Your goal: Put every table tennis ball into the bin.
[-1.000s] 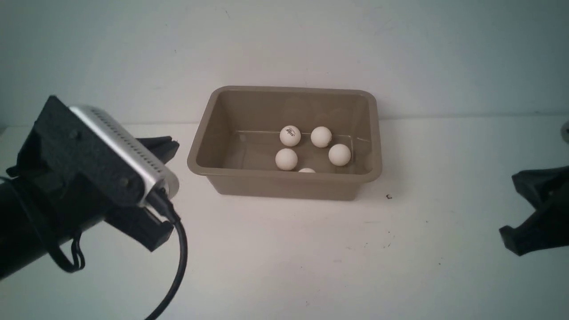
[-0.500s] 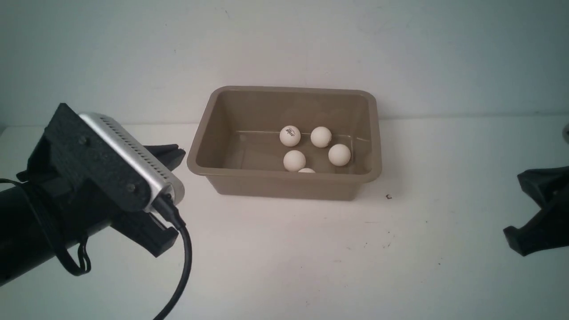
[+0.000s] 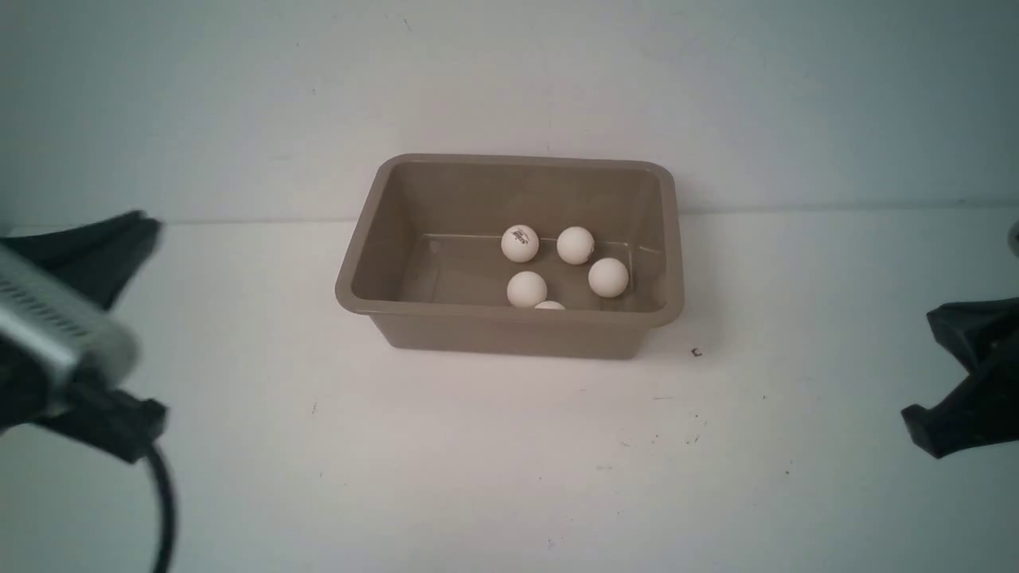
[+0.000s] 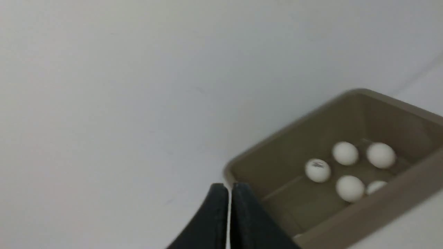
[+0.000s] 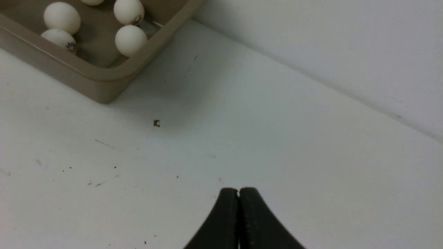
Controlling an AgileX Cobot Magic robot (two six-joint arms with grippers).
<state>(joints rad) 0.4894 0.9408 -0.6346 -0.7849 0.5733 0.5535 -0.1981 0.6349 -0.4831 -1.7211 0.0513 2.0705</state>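
Observation:
The taupe-brown bin stands at the middle back of the white table. Several white table tennis balls lie inside it, among them one with a dark print and one half hidden behind the near rim. My left gripper is blurred at the far left, well clear of the bin; its jaws are shut and hold nothing. From the left wrist the bin and its balls lie just beyond the tips. My right gripper hangs at the right edge, shut and empty, with the bin's corner far ahead.
A white wall rises right behind the bin. A tiny dark speck lies on the table to the right of the bin. Fine dark scuffs mark the tabletop in front of the right gripper.
My left arm has pulled back to the left, away from the bin, and is in motion. One ball in the bin rolled slightly right. The right gripper edged a little to the right.

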